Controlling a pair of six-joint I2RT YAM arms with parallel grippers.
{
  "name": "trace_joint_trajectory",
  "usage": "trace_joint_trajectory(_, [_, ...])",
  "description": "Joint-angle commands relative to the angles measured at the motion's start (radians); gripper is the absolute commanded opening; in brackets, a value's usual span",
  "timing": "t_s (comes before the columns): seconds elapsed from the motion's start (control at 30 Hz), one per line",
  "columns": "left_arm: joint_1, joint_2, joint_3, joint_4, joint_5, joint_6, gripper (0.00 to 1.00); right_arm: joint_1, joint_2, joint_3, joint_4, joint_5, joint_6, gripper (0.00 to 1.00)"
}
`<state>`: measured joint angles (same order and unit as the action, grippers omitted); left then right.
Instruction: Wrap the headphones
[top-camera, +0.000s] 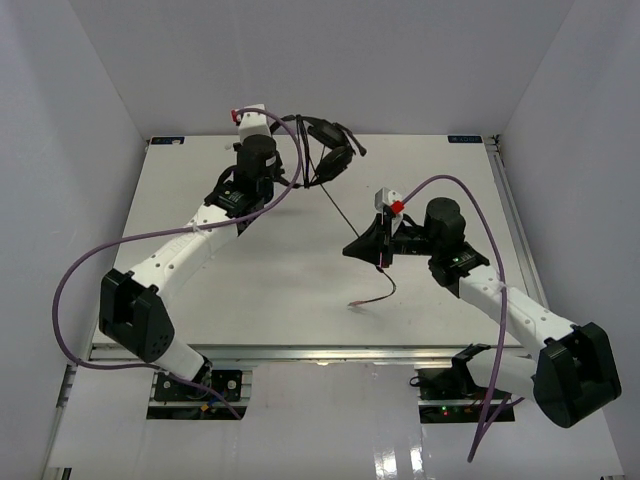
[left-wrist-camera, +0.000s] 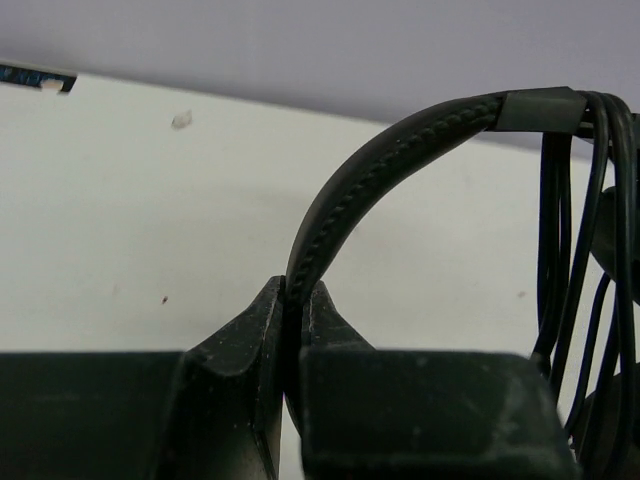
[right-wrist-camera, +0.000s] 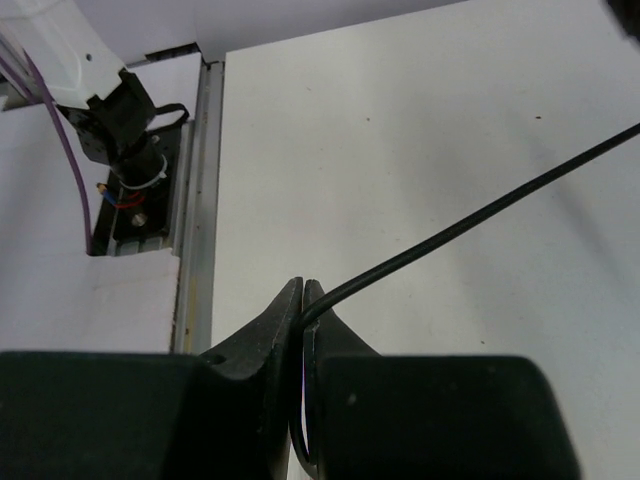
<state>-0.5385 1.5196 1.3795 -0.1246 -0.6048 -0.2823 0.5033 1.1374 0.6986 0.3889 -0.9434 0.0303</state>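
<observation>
The black headphones hang above the far middle of the table. My left gripper is shut on their stitched headband, which arcs up and to the right from the jaws. Several turns of the thin black cable hang over the headband at the right. From there the cable runs taut down to my right gripper, which is shut on it. In the right wrist view the cable leaves the closed fingertips up and to the right. The loose tail ends in a pale plug lying on the table.
The white table is boxed in by pale walls at the back and both sides. A metal rail runs along the near edge, with the left arm's base beyond it. Purple arm cables loop beside both arms.
</observation>
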Motion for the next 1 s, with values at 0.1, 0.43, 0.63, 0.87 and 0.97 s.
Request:
trace_joint_trajectory(0.1, [0.03, 0.062, -0.088, -0.045, -0.038, 0.144, 0.0, 0.047, -0.034, 0.21, -0.383, 0.097, -0.333, 0.08])
trace_joint_trajectory(0.43, [-0.082, -0.128, -0.378, -0.034, 0.332, 0.581, 0.0, 0.078, 0.013, 0.451, -0.67, 0.492, -0.689, 0.08])
trace_joint_trajectory(0.63, [-0.089, -0.308, -0.483, -0.024, 0.646, 0.626, 0.0, 0.077, 0.063, 0.454, -0.638, 0.533, -0.721, 0.08])
trace_joint_trajectory(0.87, [-0.096, -0.385, -0.486, -0.028, 0.95, 0.572, 0.0, 0.056, 0.136, 0.461, -0.566, 0.481, -0.607, 0.08])
trace_joint_trajectory(0.97, [-0.1, -0.379, -0.484, -0.036, 1.023, 0.557, 0.0, 0.037, 0.155, 0.476, -0.543, 0.475, -0.567, 0.08])
